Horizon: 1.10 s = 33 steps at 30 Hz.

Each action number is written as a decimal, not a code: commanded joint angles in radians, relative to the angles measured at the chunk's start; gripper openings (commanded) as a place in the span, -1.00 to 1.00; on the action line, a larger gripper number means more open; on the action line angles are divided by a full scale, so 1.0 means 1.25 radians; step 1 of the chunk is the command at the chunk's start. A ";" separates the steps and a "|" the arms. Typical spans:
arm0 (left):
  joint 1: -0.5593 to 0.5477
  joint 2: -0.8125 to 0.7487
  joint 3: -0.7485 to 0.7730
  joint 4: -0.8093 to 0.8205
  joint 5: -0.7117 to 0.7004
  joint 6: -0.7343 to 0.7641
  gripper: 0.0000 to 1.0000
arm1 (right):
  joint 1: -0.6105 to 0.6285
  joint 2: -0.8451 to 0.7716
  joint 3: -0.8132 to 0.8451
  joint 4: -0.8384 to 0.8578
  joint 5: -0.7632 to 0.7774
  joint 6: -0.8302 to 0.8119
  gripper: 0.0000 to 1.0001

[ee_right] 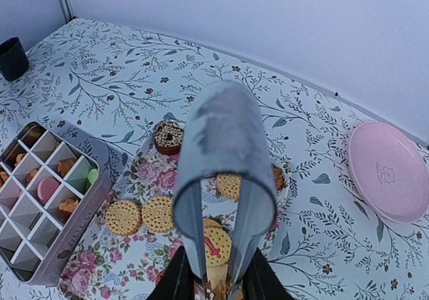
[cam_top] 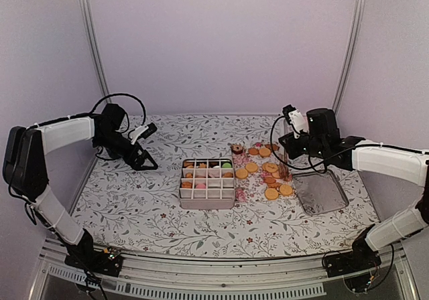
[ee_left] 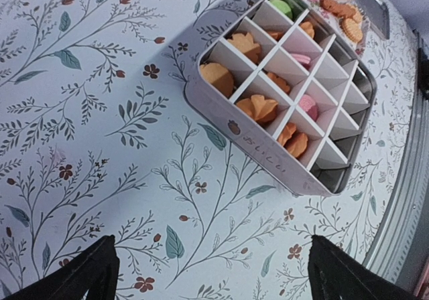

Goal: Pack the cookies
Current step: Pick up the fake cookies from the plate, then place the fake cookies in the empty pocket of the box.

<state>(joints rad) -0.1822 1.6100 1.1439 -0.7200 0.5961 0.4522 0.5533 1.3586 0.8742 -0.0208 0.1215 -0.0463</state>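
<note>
Cookies (cam_top: 271, 193) are found in two places relative to the divided tin (cam_top: 208, 201). Some sit in its rear compartments, orange with two pink ones and a green one among them. The larger share lies loose on a rose-print mat (cam_top: 244, 191) just right of the tin.

Well left of the tin, the left gripper (ee_left: 213, 253) hangs over the leaf-patterned cloth with its jaws wide apart.

Right of the tin, over the mat, the right gripper (ee_right: 218, 283) is closed on the arms of metal tongs (ee_right: 224, 132). The tong tips run out of view, so I cannot tell whether they are together or on a cookie. A dark brown cookie (ee_right: 168, 138) lies at the mat's far end.

Farther right of the tin, past the mat, rests a shallow metal tray (cam_top: 320, 193). A pink plate (ee_right: 389, 173) lies beyond the mat as well.
</note>
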 commanded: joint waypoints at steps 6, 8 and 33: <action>0.007 -0.008 0.018 -0.003 0.020 0.013 0.96 | -0.006 -0.053 0.040 0.016 -0.012 -0.013 -1.00; 0.007 -0.007 0.018 -0.003 0.020 0.013 0.96 | -0.008 -0.060 0.047 0.011 -0.021 -0.013 -1.00; 0.007 -0.001 0.022 -0.014 0.029 0.018 0.94 | 0.168 0.055 0.227 0.102 -0.320 0.184 -1.00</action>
<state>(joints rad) -0.1822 1.6100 1.1439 -0.7231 0.6167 0.4637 0.7185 1.3685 1.1267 0.0162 -0.2039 0.1020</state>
